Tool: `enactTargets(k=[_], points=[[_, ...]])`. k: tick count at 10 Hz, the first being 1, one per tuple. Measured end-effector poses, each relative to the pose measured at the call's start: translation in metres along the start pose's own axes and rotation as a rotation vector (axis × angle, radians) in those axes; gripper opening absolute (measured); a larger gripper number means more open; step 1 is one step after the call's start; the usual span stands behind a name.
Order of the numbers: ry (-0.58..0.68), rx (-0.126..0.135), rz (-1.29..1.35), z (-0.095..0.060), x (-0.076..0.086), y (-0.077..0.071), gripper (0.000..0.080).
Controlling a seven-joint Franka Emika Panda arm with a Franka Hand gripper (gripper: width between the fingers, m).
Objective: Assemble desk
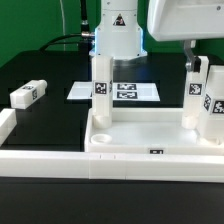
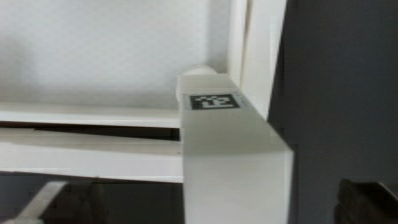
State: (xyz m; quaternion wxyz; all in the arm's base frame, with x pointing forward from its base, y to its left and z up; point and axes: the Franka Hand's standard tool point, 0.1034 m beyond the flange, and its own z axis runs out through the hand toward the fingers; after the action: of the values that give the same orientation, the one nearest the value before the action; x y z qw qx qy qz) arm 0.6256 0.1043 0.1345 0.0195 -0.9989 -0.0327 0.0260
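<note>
The white rimmed tabletop [image 1: 150, 135] lies at the front, and its rim also shows in the wrist view [image 2: 89, 150]. One leg [image 1: 101, 88] stands upright in its far left corner. Two more legs stand at its right end, one [image 1: 192, 98] directly under my gripper [image 1: 191, 62] and one [image 1: 212, 108] beside it. A fourth leg [image 1: 28, 94] lies loose on the black table at the exterior view's left. In the wrist view my gripper [image 2: 205, 207] is open and straddles a tagged leg [image 2: 228, 150], with a dark gap between the leg and each finger [image 2: 43, 205].
The marker board [image 1: 128, 91] lies flat behind the tabletop, in front of the arm's white base [image 1: 118, 40]. The long low white border wall [image 1: 40, 160] runs along the front and up the exterior view's left edge.
</note>
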Motion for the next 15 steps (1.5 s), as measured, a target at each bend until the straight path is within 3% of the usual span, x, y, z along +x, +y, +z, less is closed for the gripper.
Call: enactTargets(k=[4,6,7,8,11,15], points=[[-0.005,-0.003,-0.007,0.0068,-0.0013,0.0042,0.0649],[-0.001,-0.003,-0.004,0.0073,-0.0010,0.0050,0.0395],[-0.001,-0.003,-0.004,0.0073,-0.0010,0.0052,0.0395],[-0.001,-0.003,-0.003,0.0073,-0.0010,0.0052,0.0288],[-0.001,-0.003,0.022,0.0073,-0.0010,0.0053,0.0288],[-0.001,0.001,0.358,0.0072,-0.0010,0.0046,0.0288]])
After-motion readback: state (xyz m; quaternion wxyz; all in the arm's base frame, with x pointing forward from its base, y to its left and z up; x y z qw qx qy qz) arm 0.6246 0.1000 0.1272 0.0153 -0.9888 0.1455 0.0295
